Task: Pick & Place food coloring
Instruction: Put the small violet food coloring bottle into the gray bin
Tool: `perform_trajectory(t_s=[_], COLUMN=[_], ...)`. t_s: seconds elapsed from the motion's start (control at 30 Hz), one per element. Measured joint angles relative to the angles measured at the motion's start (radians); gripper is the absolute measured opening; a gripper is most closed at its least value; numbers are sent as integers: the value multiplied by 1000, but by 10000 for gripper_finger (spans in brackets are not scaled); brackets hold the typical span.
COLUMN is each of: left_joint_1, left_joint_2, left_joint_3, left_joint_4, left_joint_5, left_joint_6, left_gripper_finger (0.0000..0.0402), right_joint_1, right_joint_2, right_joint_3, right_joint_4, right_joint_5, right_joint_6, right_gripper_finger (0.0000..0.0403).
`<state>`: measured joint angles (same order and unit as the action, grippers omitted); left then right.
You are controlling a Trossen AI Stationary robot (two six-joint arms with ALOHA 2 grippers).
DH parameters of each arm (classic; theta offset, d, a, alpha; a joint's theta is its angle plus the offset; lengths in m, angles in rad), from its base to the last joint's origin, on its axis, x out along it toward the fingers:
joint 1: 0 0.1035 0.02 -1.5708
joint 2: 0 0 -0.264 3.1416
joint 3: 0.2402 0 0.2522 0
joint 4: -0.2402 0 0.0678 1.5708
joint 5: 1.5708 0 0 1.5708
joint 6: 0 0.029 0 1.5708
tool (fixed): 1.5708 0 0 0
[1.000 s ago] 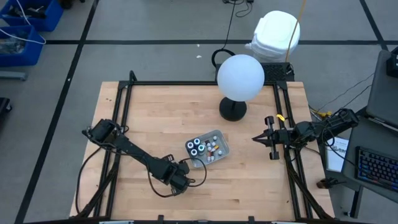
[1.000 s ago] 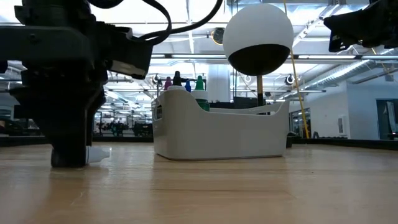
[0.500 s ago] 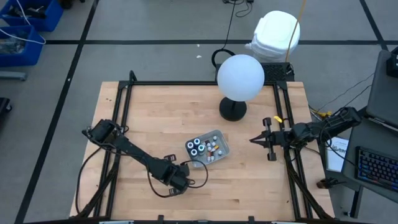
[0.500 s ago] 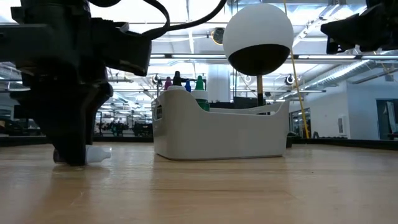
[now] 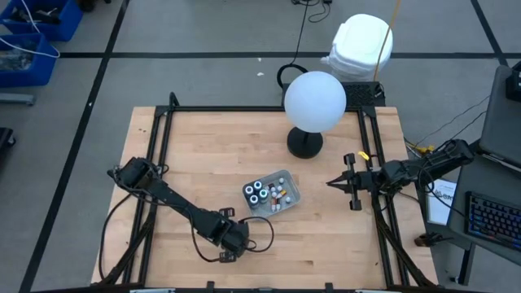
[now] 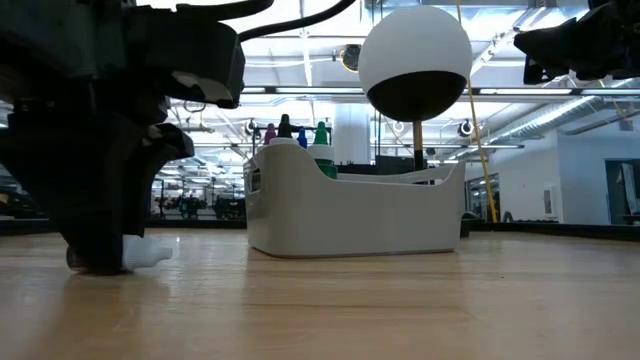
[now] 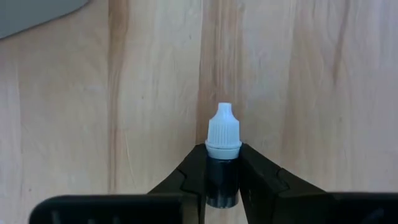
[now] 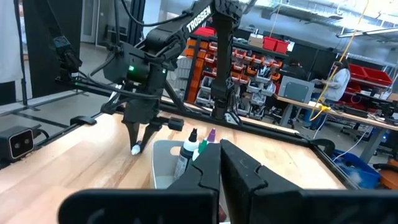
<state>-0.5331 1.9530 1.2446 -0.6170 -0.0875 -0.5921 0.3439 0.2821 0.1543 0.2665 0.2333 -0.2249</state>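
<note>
A small food coloring bottle (image 7: pixel 222 134) with a dark body and a white cap lies on its side on the wooden table near the front edge. My left gripper (image 5: pixel 231 238) is down over it and shut on it; in the low view its white cap (image 6: pixel 148 252) sticks out beside the fingers. More food coloring bottles stand in the shallow tray (image 5: pixel 285 181) at mid-table. My right gripper (image 5: pixel 332 183) hangs shut and holding nothing above the table's right side, well clear of the tray. My left gripper pinches the bottle's dark body (image 7: pixel 222 179), just below the cap, between its two fingers (image 7: pixel 261 177). The fingers come steeply from above and lie across the bottle. The bottle lies level at the table top, its cap clear of the fingers.
A white globe lamp (image 5: pixel 315 101) on a black round base (image 5: pixel 304 145) stands at the back behind the tray. Black rails (image 5: pixel 159 155) run along the table's left and right sides. Bare wood lies in front of the tray and to the right of the left gripper.
My left gripper has rolled about its own pointing line while staying low over the bottle near the front edge. The bottle still lies on the table, its cap showing beside the fingers. The right arm has kept still.
</note>
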Motion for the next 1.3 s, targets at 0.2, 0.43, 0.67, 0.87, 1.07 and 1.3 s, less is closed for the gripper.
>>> perform_trajectory(t_s=[0.2, 0.43, 0.67, 0.87, 1.07, 1.3], left_joint_1=[-2, -12, -14, -14, -26, -23], left_joint_2=[0, -2, -11, -11, -12, -31], left_joint_3=[0, 0, 39, 102, 161, 216], left_joint_4=[2, 86, 179, 250, 401, 569], left_joint_5=[-6, 5, 40, 90, 186, 308], left_joint_6=[7, 91, 213, 354, 577, 940], left_gripper_finger=[75, 69, 77, 79, 78, 82], right_joint_1=[0, 0, 10, 38, 66, 136], right_joint_2=[1, 7, 71, 198, 369, 586], right_joint_3=[0, 0, 0, 0, 3, 228], right_joint_4=[5, 7, 78, 212, 412, 146], right_joint_5=[0, -20, -54, -53, -19, 187], right_joint_6=[1, -2, -67, -175, -255, -164], right_gripper_finger=[1, 1, 2, 1, 0, 0])
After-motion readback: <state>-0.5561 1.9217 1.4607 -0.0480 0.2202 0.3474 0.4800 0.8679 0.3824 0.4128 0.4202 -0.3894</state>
